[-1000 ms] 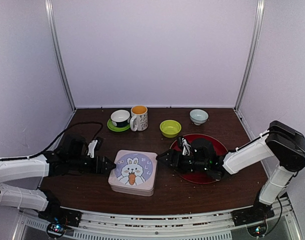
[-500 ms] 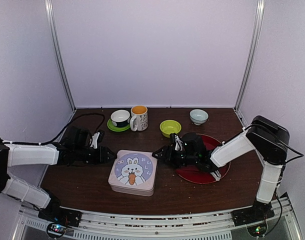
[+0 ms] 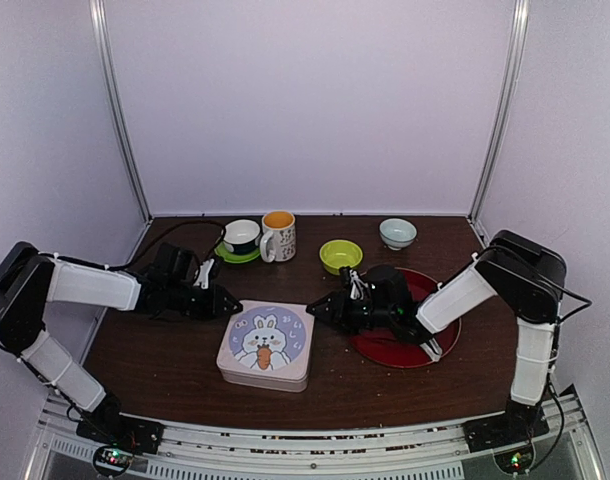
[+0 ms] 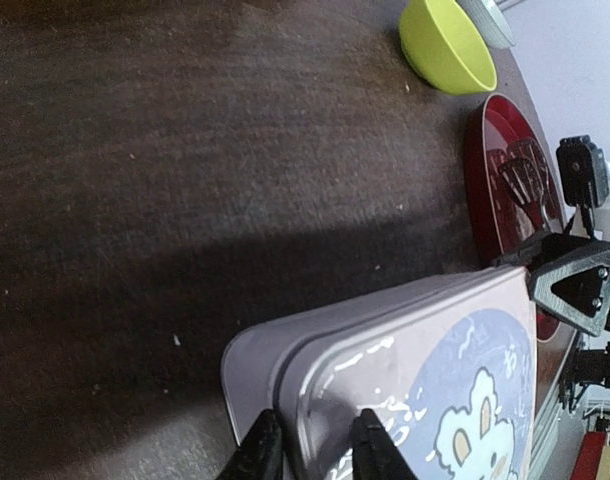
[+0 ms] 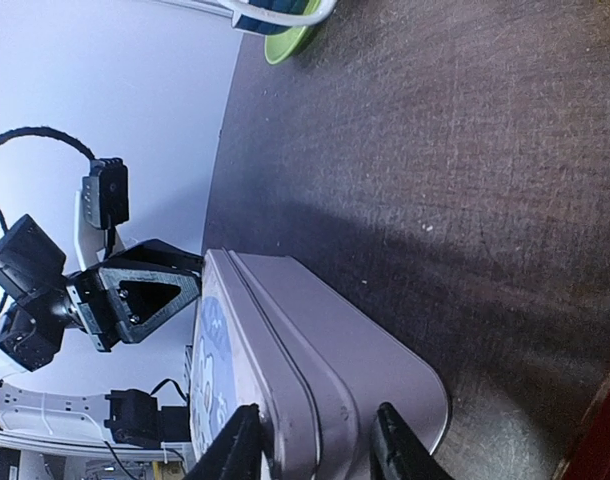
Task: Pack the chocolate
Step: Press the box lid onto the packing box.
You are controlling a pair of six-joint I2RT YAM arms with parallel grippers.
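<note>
On the dark table (image 3: 185,370) seen from above, a closed tin (image 3: 266,344) with a rabbit on its lid sits between the two arms, the left gripper (image 3: 225,305) at its left edge and the right gripper (image 3: 319,310) at its right edge, near the red plate (image 3: 440,335); no chocolate shows. In the left wrist view, the fingers (image 4: 370,450) pinch the tin's lid rim. In the right wrist view, the fingers (image 5: 400,450) straddle the tin's near edge, lid and base between them.

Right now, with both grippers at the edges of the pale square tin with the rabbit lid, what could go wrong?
1. The left gripper pinches only a thin lip of the rabbit lid; it may slip.
2. The right gripper straddles the lid and base seam, so the whole pale square tin might lift or tilt.
</note>
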